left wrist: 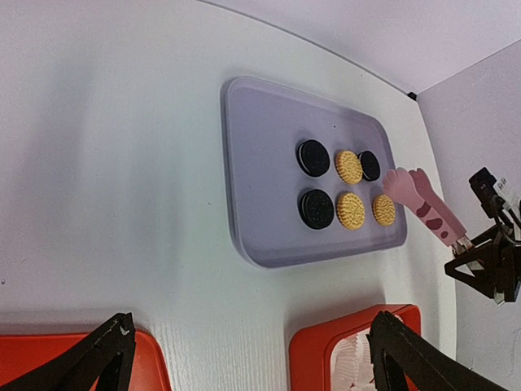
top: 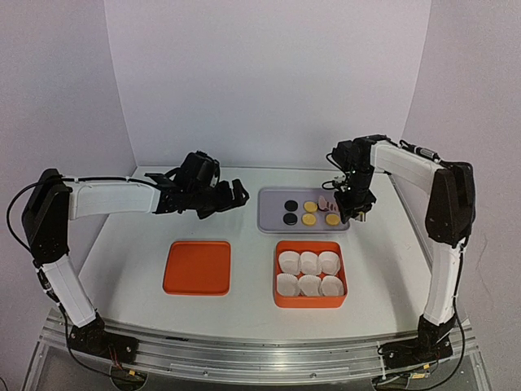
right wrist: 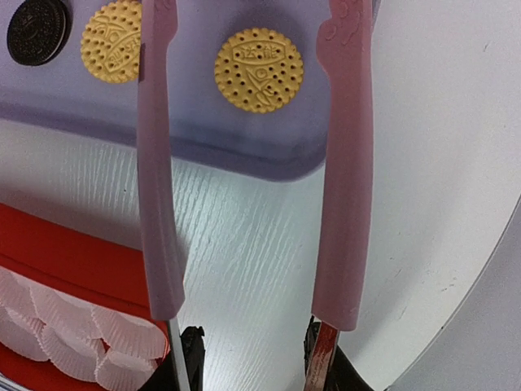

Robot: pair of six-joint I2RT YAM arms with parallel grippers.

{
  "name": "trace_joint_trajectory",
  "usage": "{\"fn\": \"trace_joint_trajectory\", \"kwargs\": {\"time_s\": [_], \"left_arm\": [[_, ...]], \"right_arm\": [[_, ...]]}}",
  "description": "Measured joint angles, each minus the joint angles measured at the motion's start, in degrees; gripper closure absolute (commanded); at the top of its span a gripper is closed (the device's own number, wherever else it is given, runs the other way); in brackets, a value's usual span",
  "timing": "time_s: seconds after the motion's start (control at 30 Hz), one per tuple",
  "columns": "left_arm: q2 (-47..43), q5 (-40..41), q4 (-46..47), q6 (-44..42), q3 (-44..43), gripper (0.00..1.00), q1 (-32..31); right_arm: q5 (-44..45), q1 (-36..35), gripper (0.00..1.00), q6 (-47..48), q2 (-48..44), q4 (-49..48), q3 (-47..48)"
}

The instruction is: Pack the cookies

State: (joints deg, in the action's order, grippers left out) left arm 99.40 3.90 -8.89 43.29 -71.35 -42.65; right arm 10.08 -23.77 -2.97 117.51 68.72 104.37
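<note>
- All six cookies [left wrist: 351,210] lay on a pale lilac tray [left wrist: 260,163] towards the back of the white surface [top: 130,244], in two rows of three, dark and yellow mixed.
- None of them was in a cup; they sat flat and apart from one another.
- The right fingers [right wrist: 189,354] were partly closed around the handle end of a pair of pink tongs [right wrist: 346,163] and had hold of it.
- The two pink arms stood apart at their tips and reached out over the right end of the tray.
- Seen from the right wrist, one yellow cookie [right wrist: 259,70] lay between the two arms, with nothing pinched. I could not tell whether the tips touched the tray.
- The left fingers [left wrist: 89,358] were spread as wide as they go and held nothing, hanging above the surface to the left of the tray.
- Just in front of the tray sat an orange box [top: 309,243] with six white fluted paper cups [top: 309,262] inside, three by two.
- A flat orange lid [top: 196,267] lay to the left of the box, apart from it.
</note>
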Motion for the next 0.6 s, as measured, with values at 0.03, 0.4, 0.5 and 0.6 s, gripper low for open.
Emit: {"fn": "trace_joint_trajectory", "kwargs": {"time_s": [0.03, 0.4, 0.5, 0.6], "left_arm": [[0.31, -0.03, -0.33, 0.0, -0.08, 0.0, 0.12], [1.9, -0.83, -1.67, -0.04, -1.12, 0.0, 1.08], [2.13, -1.06, -2.05, -0.04, -1.55, 0.0, 1.22], [2.18, -1.38, -2.09, -0.04, -1.79, 0.0, 1.44]], "right_arm": [[0.26, 0.0, 0.62, 0.93, 0.97, -0.1, 0.85], [3.94, 0.04, 0.62, 12.17, 5.33, 0.24, 3.43], [5.3, 0.28, 0.62, 14.24, 5.89, 0.32, 4.3], [6.0, 0.55, 0.62, 15.43, 6.52, 0.32, 4.81]]}}
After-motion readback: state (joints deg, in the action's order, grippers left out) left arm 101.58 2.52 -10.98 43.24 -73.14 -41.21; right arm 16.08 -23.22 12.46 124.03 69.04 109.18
